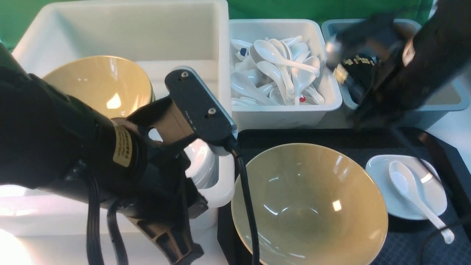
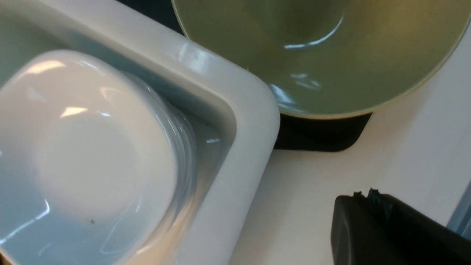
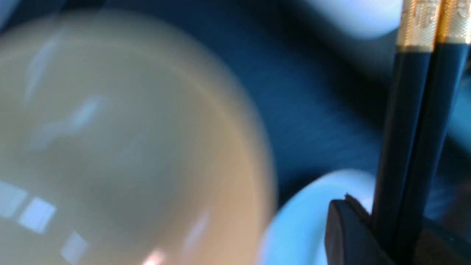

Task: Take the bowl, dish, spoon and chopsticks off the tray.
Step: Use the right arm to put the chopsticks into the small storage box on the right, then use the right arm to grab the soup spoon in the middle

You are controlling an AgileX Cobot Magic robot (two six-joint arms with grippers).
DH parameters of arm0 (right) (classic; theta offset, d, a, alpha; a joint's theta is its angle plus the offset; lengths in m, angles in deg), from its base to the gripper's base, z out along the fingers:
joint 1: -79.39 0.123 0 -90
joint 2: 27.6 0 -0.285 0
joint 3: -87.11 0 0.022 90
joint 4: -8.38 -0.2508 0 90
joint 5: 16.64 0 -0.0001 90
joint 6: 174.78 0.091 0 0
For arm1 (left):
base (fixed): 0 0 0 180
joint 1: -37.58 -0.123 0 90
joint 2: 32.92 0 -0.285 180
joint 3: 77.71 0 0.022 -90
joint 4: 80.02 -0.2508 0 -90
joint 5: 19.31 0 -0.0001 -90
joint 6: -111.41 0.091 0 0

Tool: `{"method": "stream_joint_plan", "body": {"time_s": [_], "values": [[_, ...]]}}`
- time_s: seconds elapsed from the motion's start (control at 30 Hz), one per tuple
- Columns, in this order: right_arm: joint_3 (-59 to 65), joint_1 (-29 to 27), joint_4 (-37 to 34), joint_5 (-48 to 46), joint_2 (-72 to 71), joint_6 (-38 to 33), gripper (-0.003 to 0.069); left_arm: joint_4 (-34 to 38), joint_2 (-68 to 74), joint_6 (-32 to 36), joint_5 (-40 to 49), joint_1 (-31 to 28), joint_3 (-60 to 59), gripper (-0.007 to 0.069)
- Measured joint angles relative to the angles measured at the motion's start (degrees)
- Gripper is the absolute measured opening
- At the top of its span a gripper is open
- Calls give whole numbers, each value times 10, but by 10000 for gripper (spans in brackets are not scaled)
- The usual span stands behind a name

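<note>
Two black chopsticks with gold bands [image 3: 408, 140], clamped side by side in the right gripper [image 3: 390, 228], extend lengthwise from its fingertips above the black tray [image 1: 390, 235], their banded ends nearer the grey-blue bin [image 1: 438, 106], the probable destination.

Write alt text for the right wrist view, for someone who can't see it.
Jaws gripping two black chopsticks with gold bands, seen close up. Behind them, blurred, are a big tan bowl and part of a white dish.
</note>
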Motion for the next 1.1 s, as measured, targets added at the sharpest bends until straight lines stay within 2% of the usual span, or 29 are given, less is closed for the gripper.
{"method": "stream_joint_plan", "body": {"time_s": [0.2, 0.3, 0.37, 0.47, 0.63, 0.7, 0.87, 1.0, 1.1], "values": [[-141, -95, 10, 66, 84, 29, 129, 10, 10, -41, -113, 0, 0, -15], [-213, -132, 10, 130, 157, 83, 129, 14, 28, -57, -149, 0, 0, -15], [-251, -149, 10, 179, 206, 122, 129, 14, 44, -63, -153, 0, 0, -15], [-291, -163, 11, 225, 267, 142, 129, 17, 63, -71, -147, 0, 0, -15], [-345, -172, 11, 212, 358, 149, 157, 30, 80, -73, -134, 0, 0, -15], [-357, -173, 10, 178, 373, 140, 233, 31, 80, -73, -147, 0, 0, -15], [-403, -173, 9, 55, 356, 84, 481, 23, 100, -69, -151, 0, 42, -15], [-416, -173, 8, -66, 298, 7, 574, -12, 148, -44, -91, 0, 155, -15], [-370, -173, -3, -88, 231, -19, 580, -24, 180, -25, -68, 0, 235, -15]]}}
